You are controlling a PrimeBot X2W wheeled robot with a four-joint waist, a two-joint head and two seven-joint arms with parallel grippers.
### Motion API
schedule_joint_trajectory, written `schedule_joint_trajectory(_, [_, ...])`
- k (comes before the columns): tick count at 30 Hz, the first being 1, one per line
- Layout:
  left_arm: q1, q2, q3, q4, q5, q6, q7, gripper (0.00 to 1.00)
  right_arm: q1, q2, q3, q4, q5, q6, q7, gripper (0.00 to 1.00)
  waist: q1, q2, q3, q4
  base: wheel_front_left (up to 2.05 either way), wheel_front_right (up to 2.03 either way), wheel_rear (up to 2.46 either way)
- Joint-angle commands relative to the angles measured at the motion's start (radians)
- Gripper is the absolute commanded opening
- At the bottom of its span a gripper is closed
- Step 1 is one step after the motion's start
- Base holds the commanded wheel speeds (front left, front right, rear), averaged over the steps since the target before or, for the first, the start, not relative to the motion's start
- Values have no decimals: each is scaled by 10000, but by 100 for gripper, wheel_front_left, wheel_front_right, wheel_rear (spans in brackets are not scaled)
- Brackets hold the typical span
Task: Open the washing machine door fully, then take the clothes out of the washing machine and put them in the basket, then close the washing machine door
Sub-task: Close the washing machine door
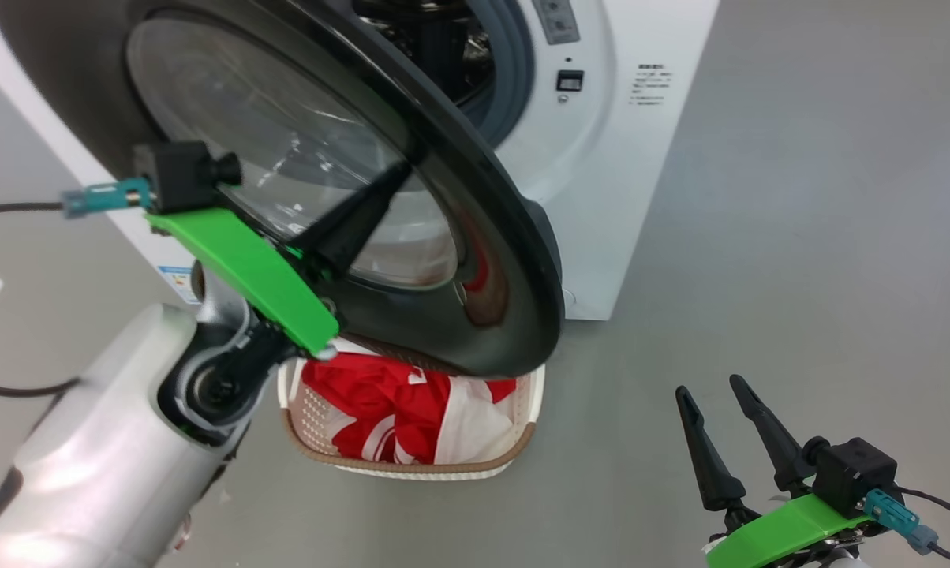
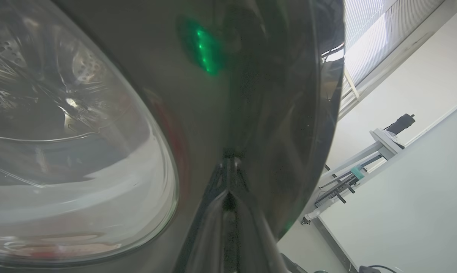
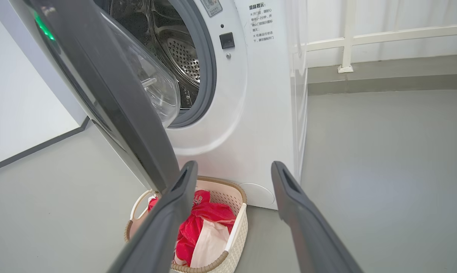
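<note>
The washing machine [image 1: 601, 197] [image 3: 259, 113] stands with its door [image 1: 506, 260] [image 3: 111, 94] swung partway out over the basket. My left gripper [image 1: 396, 177] [image 2: 229, 167] is shut, and its tips rest against the door's [image 2: 251, 76] glossy outer face beside the glass window. Red and white clothes [image 1: 388, 410] [image 3: 202, 223] lie in the cream basket [image 1: 443, 467] [image 3: 238, 227] on the floor below the door. The steel drum [image 3: 179, 53] looks dark inside. Low at the right, my right gripper [image 1: 709, 386] [image 3: 234, 167] is open with nothing in it, away from the door.
Grey floor spreads to the right of the machine. A black cable [image 1: 9, 209] runs off at the left. A white railing [image 3: 346, 38] lines the back wall. A metal stand [image 2: 365, 163] shows past the door's edge.
</note>
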Motion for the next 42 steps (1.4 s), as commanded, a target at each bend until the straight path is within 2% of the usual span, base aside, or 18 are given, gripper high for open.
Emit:
schedule_joint_trajectory(1, [-753, 437, 224, 25, -104, -69, -537, 0, -303, 17, 209, -282, -98, 63, -67, 100, 0, 0, 226, -432, 0, 0, 0])
schedule_joint_trajectory(7, [-1392, 752, -256, 598, -308, -69, -1533, 0, -397, 102, 203, -405, -109, 63, -67, 100, 0, 0, 495, -1016, 0, 0, 0])
schedule_joint_trajectory(26, [-2999, 1597, -1431, 2037, -579, -69, -3190, 0, -776, 151, 293, -762, 225, 63, -67, 100, 0, 0, 1339, -2091, 0, 0, 0])
schedule_joint_trajectory(34, [-3299, 1706, -1697, 2421, -640, -69, -3545, 0, -835, 151, 260, -844, 318, 63, -67, 100, 0, 0, 1422, -2224, 0, 0, 0])
schedule_joint_trajectory(42, [-3078, 1757, -2044, 2302, -642, -69, -3631, 0, -823, 152, 198, -772, 311, 63, -67, 100, 0, 0, 1202, -2015, 0, 0, 0])
